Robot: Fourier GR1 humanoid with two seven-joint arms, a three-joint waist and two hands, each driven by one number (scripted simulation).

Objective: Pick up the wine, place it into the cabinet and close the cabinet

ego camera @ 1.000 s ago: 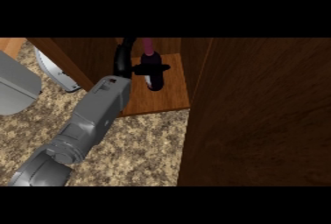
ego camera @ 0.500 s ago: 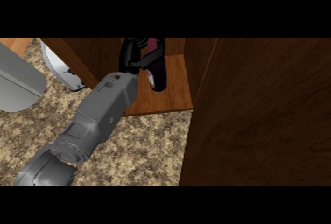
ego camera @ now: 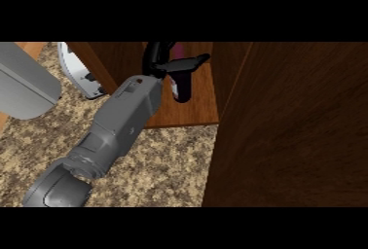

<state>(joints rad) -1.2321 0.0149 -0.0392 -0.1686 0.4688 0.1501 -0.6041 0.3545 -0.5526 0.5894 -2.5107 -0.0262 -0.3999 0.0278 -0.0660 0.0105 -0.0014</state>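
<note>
Left hand: black hand [ego camera: 167,61] at the end of a grey forearm [ego camera: 119,124] that runs up from the lower left edge into the cabinet opening; its fingers [ego camera: 188,62] are open, one stretched out across in front of the wine
Right hand: does not show in the head view
Wine: dark bottle [ego camera: 181,87] with a purplish part at its upper end, inside the cabinet, seen against the shelf board; it lies along the view's vertical, its lower end near the middle of the board; whether it touches the board cannot be told
Cabinet: brown wooden shelf board [ego camera: 194,109] with a side wall at its left; the opening is at the top centre of the view
Cabinet door: broad dark wooden panel [ego camera: 295,126] filling the right of the view, standing just beside the shelf board's right edge; the door is open
Desk: speckled tan stone top [ego camera: 155,165] below and left of the cabinet
Other things around: a grey rounded object [ego camera: 25,82] at the left edge; a white object [ego camera: 82,73] with a dark mark, just beside the cabinet's left wall and close to the forearm; what either one is cannot be told
</note>
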